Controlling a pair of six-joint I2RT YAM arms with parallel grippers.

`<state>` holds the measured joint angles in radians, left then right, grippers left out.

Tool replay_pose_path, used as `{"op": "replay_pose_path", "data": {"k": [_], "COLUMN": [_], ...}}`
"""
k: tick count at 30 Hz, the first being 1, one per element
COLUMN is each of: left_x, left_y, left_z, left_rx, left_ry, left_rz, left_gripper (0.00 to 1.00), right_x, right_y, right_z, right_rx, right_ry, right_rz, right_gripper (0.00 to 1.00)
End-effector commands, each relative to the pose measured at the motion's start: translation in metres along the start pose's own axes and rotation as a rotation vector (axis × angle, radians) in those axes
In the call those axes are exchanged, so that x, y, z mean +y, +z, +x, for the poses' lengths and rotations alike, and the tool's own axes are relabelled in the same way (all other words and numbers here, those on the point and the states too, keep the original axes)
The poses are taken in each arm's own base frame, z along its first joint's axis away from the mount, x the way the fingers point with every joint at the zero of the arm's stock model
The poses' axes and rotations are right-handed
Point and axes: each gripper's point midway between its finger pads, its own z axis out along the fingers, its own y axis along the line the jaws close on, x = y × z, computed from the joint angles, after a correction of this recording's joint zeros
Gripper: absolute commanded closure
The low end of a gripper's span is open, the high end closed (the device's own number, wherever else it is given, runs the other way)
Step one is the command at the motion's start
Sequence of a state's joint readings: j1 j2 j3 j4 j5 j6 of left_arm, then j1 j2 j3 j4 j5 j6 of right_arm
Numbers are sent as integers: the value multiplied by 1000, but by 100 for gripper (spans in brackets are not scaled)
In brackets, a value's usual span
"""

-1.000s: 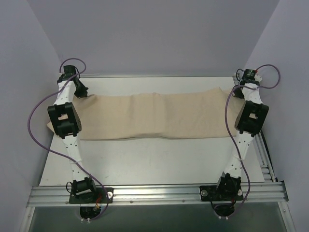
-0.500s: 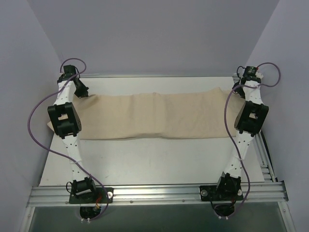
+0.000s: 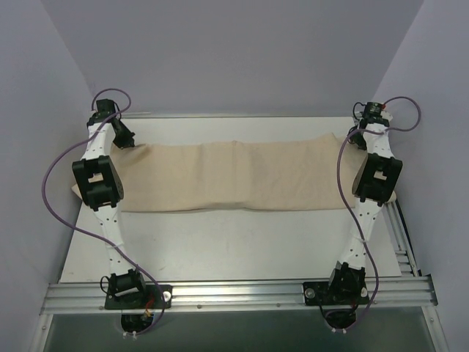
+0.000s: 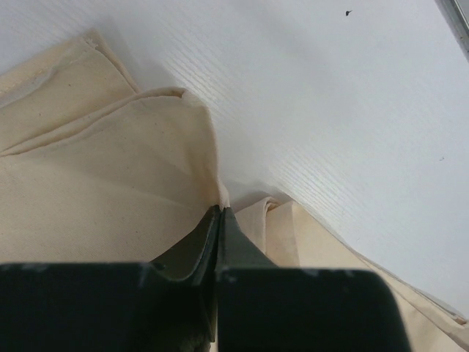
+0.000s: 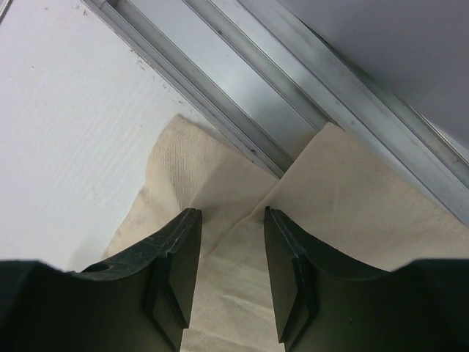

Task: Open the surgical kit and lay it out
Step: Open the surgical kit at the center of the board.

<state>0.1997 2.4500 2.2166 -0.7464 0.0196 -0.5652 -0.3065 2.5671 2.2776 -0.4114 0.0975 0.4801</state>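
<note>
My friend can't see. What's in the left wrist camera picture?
The left gripper, shut, pinches a fold of the beige cloth wrap. The white table fills the space behind.

The top camera sits high behind the arm bases (image 3: 128,284), tilted down and forward, taking in the whole desk (image 3: 220,242) from afar. Each wrist camera looks along its own fingers, very close to the surface. The left fingers (image 4: 187,253) frame the cloth wrap (image 3: 242,176) at its left end, and the right fingers (image 5: 172,257) frame its right end beside the rail (image 5: 293,95). All three views share the wrap and the desk.
</note>
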Motion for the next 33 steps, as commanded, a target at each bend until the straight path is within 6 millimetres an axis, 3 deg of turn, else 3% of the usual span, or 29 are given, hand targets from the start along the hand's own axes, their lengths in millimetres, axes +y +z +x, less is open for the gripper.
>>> {"op": "replay_pose_path", "data": {"k": [1,5,12,14,19,26,33], "left_x": [-25,-25,-24,-23,-21,-24,-5], "left_y": [-27,-29,-28,-29,-31,-50,-69], "left_z": [-26,-29,-26,-25,-25,-34,-31], "left_rx": [-82,-88,-81,-80,-79,-96,-107], "left_ry": [5,3,3,6,4,3,45], "left_rz": [82,87,84,82,74,73,5], "left_gripper": [98,98,98,98,98,98,98], "right_x": [5,3,-5,-9,-19,-23,-32], "right_y": [0,1,-4,-8,-20,-66,-97], "right_z": [2,2,-5,-11,-23,-59,-44], "right_rx": [6,7,-8,-22,-54,-120,-44], "right_ry": [21,29,40,48,54,55,58], "right_rz": [-7,-4,14,26,49,36,23], "right_gripper": [61,69,95,99,100,100,100]}}
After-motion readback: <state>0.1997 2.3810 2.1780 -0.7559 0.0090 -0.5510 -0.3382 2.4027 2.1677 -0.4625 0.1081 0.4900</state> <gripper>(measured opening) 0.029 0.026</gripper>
